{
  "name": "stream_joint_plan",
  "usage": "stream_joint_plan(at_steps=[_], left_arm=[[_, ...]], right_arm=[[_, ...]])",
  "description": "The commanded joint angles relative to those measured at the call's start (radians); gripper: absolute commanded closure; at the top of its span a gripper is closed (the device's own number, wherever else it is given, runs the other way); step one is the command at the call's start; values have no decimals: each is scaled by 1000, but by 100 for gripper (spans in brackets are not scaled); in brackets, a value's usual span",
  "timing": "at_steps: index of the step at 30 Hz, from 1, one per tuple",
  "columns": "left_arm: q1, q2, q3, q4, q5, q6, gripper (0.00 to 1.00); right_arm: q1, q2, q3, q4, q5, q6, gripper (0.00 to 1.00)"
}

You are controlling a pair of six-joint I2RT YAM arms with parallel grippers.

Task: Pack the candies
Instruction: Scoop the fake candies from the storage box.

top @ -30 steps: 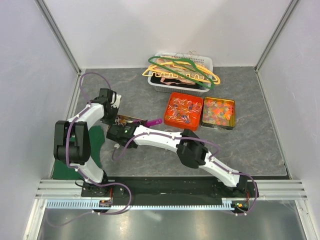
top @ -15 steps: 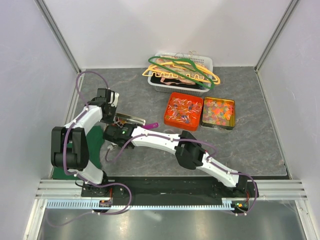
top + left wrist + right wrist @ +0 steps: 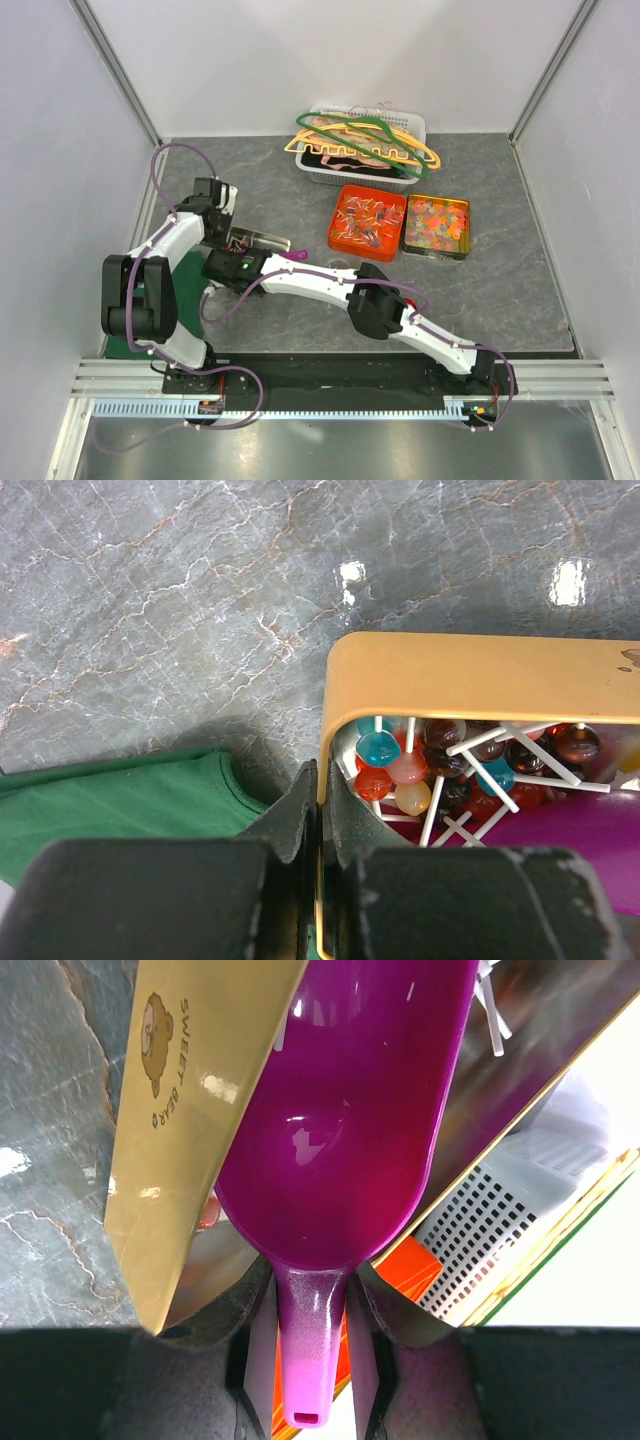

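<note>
A gold tin [image 3: 480, 690] printed "SWEET BEAR" [image 3: 190, 1110] lies at the left of the table [image 3: 262, 238]. My left gripper [image 3: 320, 790] is shut on its rim. Inside the tin are round candies on white sticks [image 3: 420, 770], red, blue, brown and pale. My right gripper [image 3: 312, 1310] is shut on the handle of a purple scoop [image 3: 350, 1140], whose bowl is pushed into the tin. From above, only a bit of the scoop [image 3: 295, 256] shows beside the right wrist. More candies fill an orange tray [image 3: 367, 221] and a dark tin [image 3: 436, 225].
A white basket [image 3: 365, 150] piled with plastic hangers stands at the back, behind the orange tray. A green cloth [image 3: 130, 800] lies under the left arm near the table's left edge [image 3: 195, 292]. The right arm stretches across the middle of the table.
The right gripper has moved left with the scoop, pushing it further into the tin; less purple shows from above. The left arm shifted slightly, still gripping the tin.
</note>
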Motion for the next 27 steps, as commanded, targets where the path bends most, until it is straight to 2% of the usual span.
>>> stream_joint_plan(at_steps=[1,12,16,22,27], left_arm=[[-5,-43,15,83,41,-34,98],[-5,-37,13,84,58,-29,98],[-5,-35,13,83,60,-28,98],[-5,-28,12,83,61,-26,98],[-5,-18,12,84,61,-25,98]], right_arm=[[38,33,26,64,-111,21,100],[67,-16,-5,144,-198,44,100],[65,-63,-88,157,-224,67,100],[18,-165,-203,160,-264,104,100],[-39,-231,-226,111,-310,133,100]])
